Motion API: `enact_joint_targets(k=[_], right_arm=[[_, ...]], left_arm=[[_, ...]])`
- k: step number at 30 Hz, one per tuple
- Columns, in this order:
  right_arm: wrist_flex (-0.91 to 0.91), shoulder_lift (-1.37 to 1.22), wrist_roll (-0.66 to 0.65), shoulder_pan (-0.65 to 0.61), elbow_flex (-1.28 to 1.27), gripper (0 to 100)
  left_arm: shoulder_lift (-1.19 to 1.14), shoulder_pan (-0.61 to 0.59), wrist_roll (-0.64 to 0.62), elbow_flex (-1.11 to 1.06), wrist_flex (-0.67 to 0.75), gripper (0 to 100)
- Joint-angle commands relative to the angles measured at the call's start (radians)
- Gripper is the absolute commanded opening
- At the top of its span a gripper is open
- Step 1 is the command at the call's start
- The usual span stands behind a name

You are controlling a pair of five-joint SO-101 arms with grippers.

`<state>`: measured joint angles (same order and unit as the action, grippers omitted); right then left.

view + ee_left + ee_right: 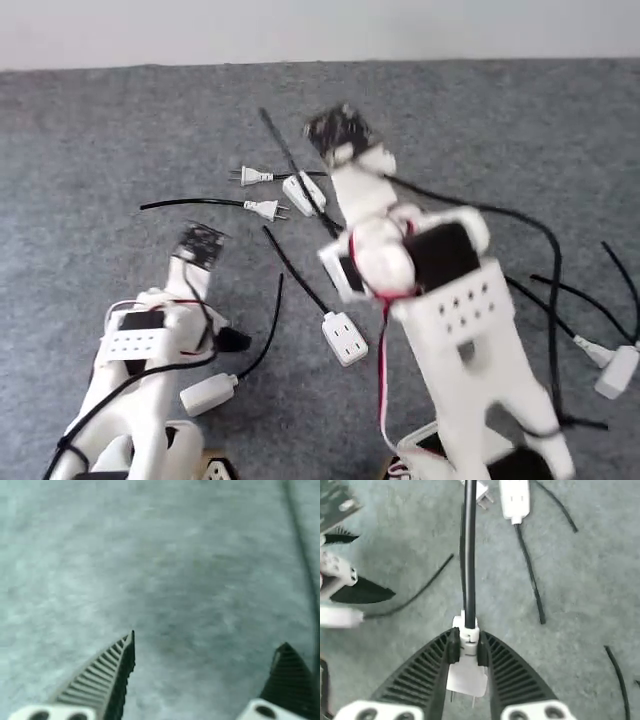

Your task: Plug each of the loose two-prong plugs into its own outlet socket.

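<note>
Two-prong plug, white with a black cord, is pinched between the fingers of the right gripper over the grey mat, near a white outlet socket. The left gripper hangs over the mat with its fingers spread apart.

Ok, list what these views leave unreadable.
High view: the held plug is lost in the blur at the right arm's jaws.
High view: the white block is cut by the right edge; plug or socket unclear.
Right wrist view: the socket is cut by the frame edge.
</note>
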<state>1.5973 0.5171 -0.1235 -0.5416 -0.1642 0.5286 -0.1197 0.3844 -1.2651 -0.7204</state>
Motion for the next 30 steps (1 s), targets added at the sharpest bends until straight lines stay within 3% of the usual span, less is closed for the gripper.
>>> enact_joint_targets(k=[1,11,30], right_arm=[[-0.13,0.188,-0.066,-0.065,-0.262,0.8],[-0.325,0.458,-0.104,-0.208,-0.632,0.8],[-0.549,0.26,-0.041,-0.216,-0.674,0.8]], left_arm=[[0.0,0.101,0.018,0.027,-0.06,40],[-0.091,0.186,0.089,0.09,-0.123,40],[-0.169,0.244,0.219,0.134,-0.192,40]])
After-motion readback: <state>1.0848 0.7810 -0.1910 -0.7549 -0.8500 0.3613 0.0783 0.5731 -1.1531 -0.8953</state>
